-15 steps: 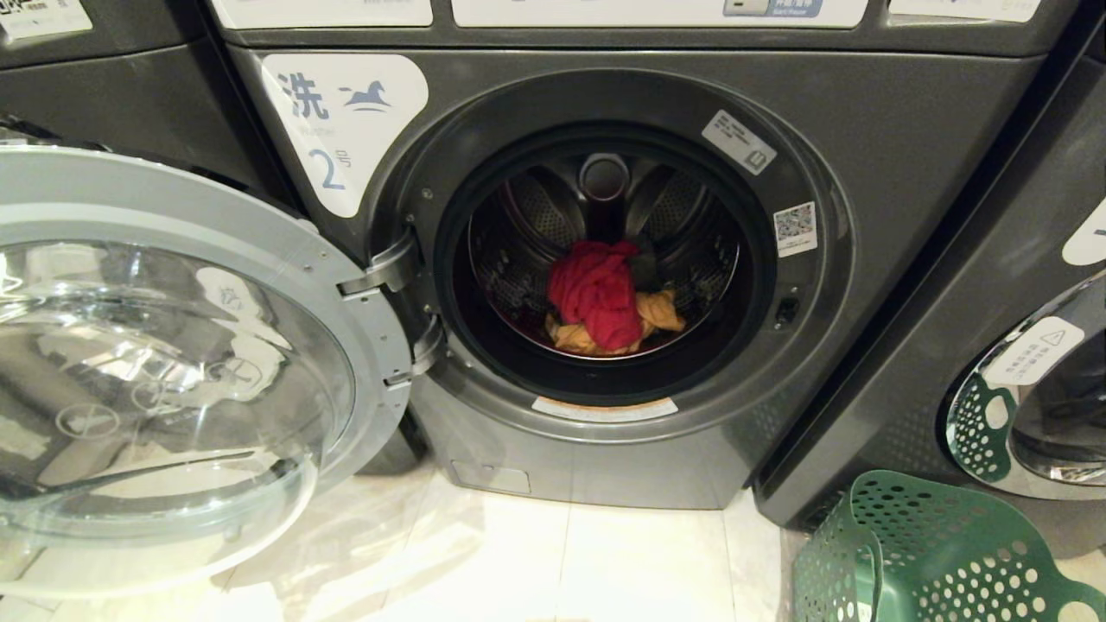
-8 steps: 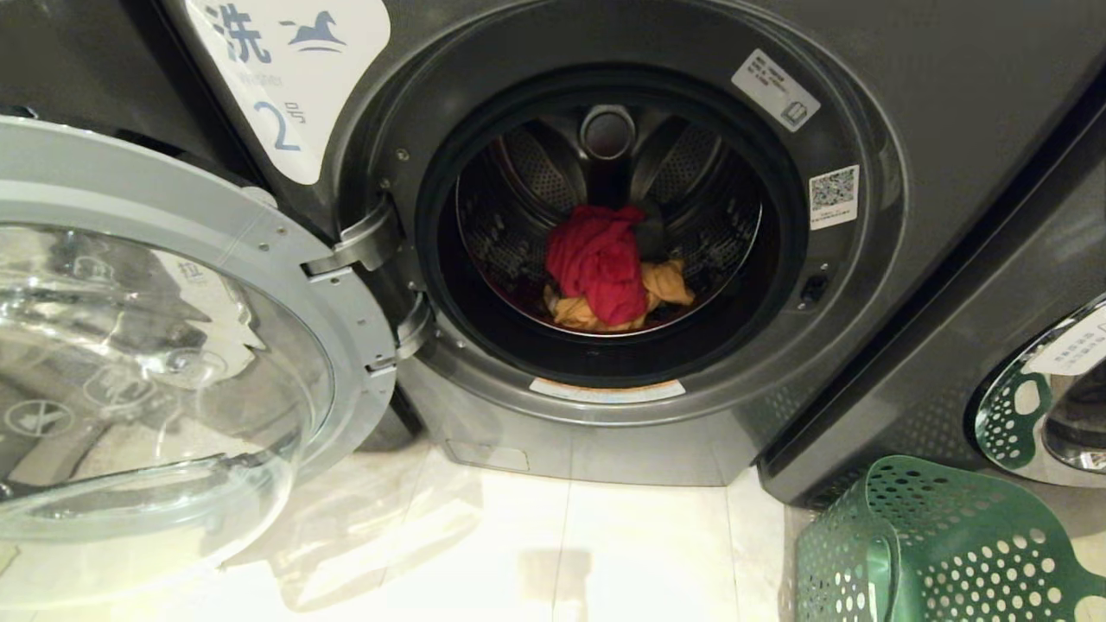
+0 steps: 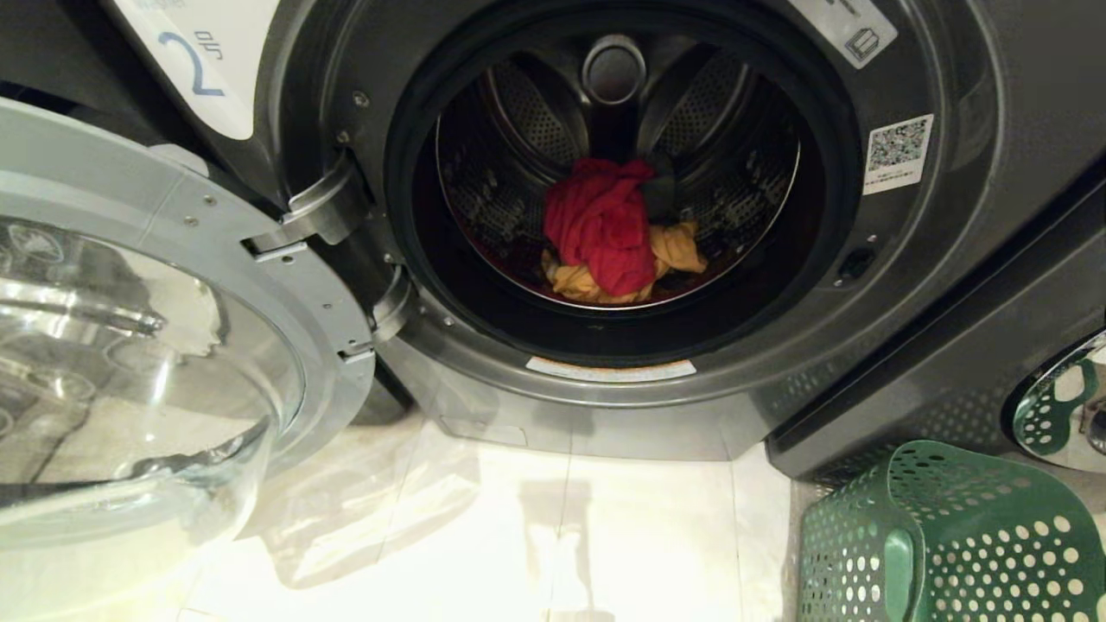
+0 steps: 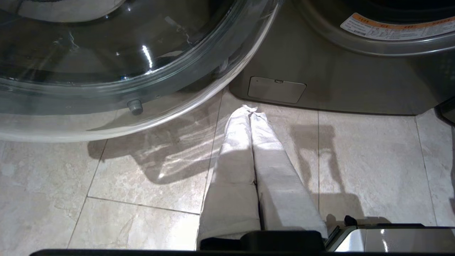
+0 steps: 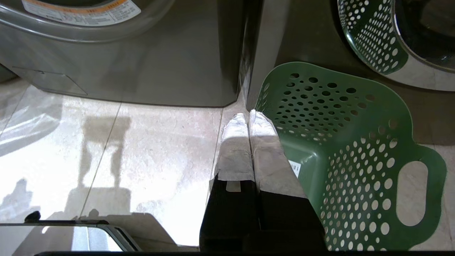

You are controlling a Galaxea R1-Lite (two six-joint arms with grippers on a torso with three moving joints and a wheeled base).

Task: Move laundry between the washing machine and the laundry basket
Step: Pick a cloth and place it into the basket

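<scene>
Three garments in washing machine (image 3: 950, 259) drum: crumpled red cloth (image 3: 602, 226) atop orange-yellow piece (image 3: 583, 282), dark one behind; both grippers closed, empty.

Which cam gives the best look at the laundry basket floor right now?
Right wrist view: it looks down into the laundry basket, showing its bare floor and white sticker. Head view catches only the basket's walls at the frame corner. Left wrist view shows none of it.

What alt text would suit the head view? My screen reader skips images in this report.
The washing machine stands open, a bright red cloth lying on an orange-yellow piece in its drum. Its glass door swings left; the green laundry basket sits on the floor at lower right.
</scene>
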